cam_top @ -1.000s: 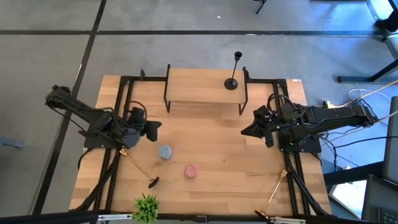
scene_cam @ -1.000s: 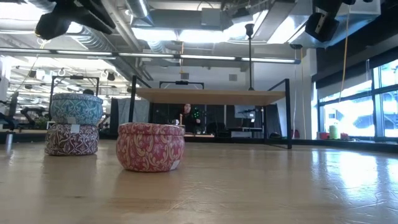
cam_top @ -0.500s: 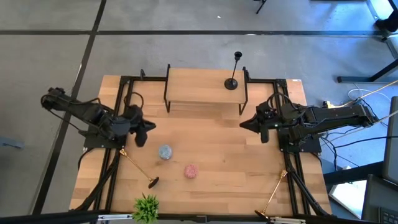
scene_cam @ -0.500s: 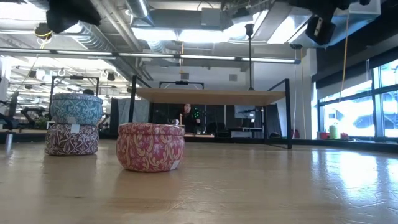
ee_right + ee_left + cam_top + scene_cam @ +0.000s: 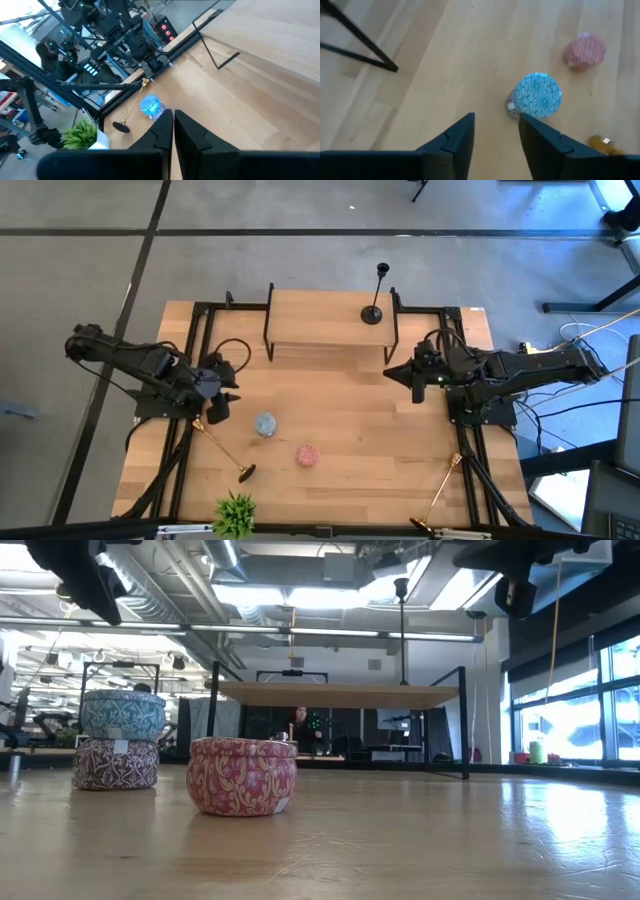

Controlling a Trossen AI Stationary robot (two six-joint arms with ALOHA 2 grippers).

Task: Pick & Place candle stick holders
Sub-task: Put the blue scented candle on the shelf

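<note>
- High view shows one gold candle stick holder at the table's near edge on the right, its dark base in sight; it lies flat beside the right frame rail.
- Low view shows the lower parts of both grippers hanging in at the picture's top.
- A second gold holder lies flat near the left rail, its dark round base pointing toward the near edge. Its upper end is in sight near the left gripper, which hovers clear of it.
- Left gripper's fingers stand parted with bare wood between them, gripping nothing.
- Right gripper hovers over the table's right side with its fingers pressed together, empty.
- Black holder stands upright on the raised wooden shelf at the far side, near the shelf's right end.
- Open bare wood lies between the two grippers, in front of the shelf.
- Blue tin sits stacked on a darker tin; the pink tin stands apart nearby. All are lidded, contents unseen.
- A green plant sits at the near edge.
</note>
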